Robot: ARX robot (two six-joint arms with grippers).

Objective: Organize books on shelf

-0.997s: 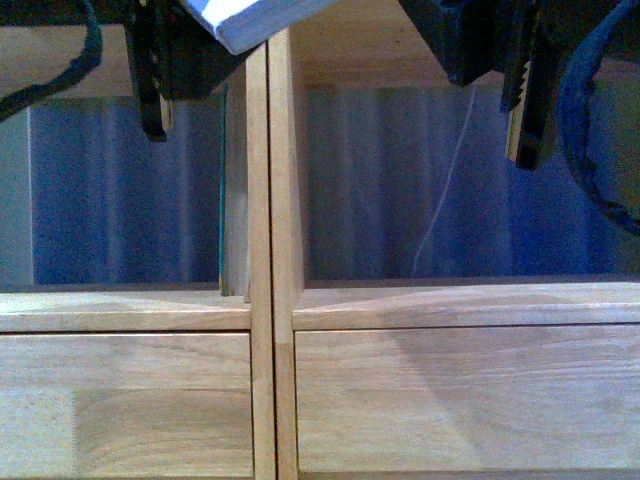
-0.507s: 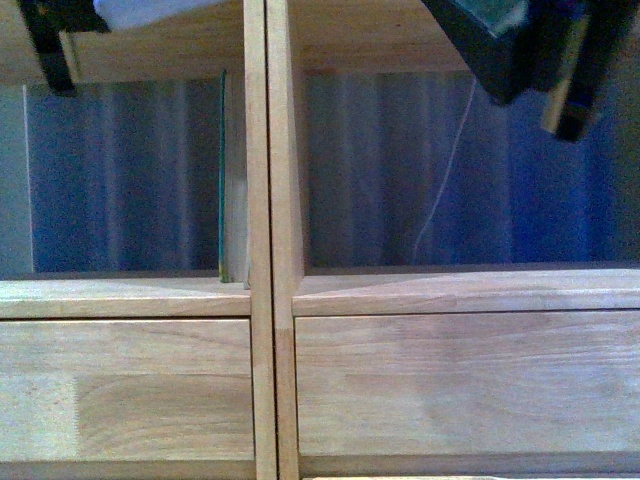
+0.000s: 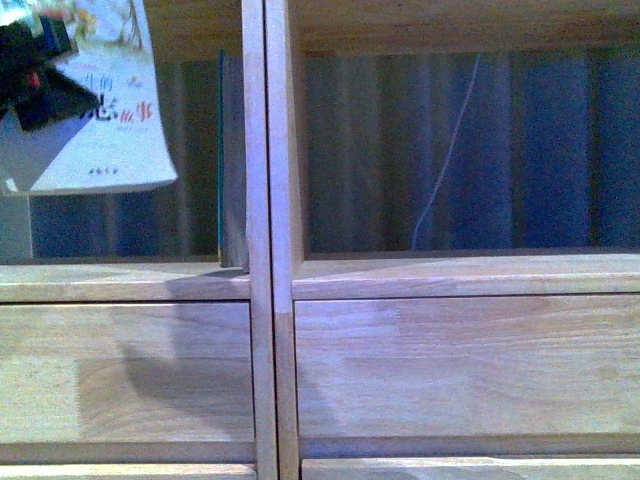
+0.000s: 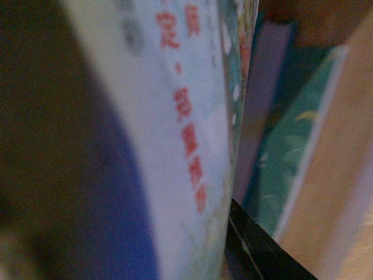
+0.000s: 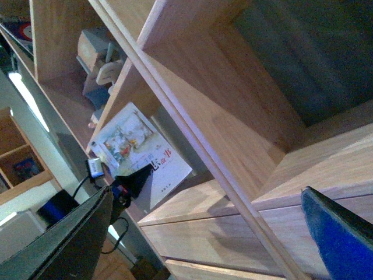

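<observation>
My left gripper (image 3: 35,75) is shut on the paperback (image 3: 100,120) at its upper left part. The paperback is whitish with an illustrated cover and hangs in front of the left cubby of the shelf (image 3: 268,300), cover facing me. In the left wrist view the cover (image 4: 192,116) fills the frame beside one black finger (image 4: 256,245). A thin teal-edged book (image 3: 221,160) stands upright in that cubby against the central divider; it also shows in the left wrist view (image 4: 285,169). My right gripper (image 5: 204,245) is open and empty, off to the right of the shelf (image 5: 192,116), and sees the paperback (image 5: 140,154).
Plain drawer fronts (image 3: 450,370) run below both cubbies. The right cubby holds only a thin white cord (image 3: 445,170) hanging at the back. Higher cubbies hold wooden objects (image 5: 102,67). My dark left arm with a cable (image 5: 55,207) shows low at the left.
The paperback has swung down from the top edge into view in front of the left cubby, cover facing me. The right gripper has left the front view. The shelf sits higher in frame.
</observation>
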